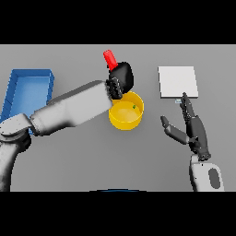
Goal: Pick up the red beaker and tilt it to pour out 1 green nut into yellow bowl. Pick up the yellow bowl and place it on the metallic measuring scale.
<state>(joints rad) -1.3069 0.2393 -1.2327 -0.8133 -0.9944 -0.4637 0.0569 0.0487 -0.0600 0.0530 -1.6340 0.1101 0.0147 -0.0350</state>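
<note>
The left hand (121, 77) is curled round the red beaker (109, 59), which sticks out tilted from its far side, just past the bowl's rim. The yellow bowl (125, 110) sits right below and in front of that hand, its far rim partly covered by it, with a small green nut (134, 106) inside. The right hand (193, 126) rests well to the right of the bowl, fingers straight, thumb spread, holding nothing. Its fingertips reach the near edge of the scale (178, 81). A blue tray (28, 90) lies far to the left, behind the left arm.
</note>
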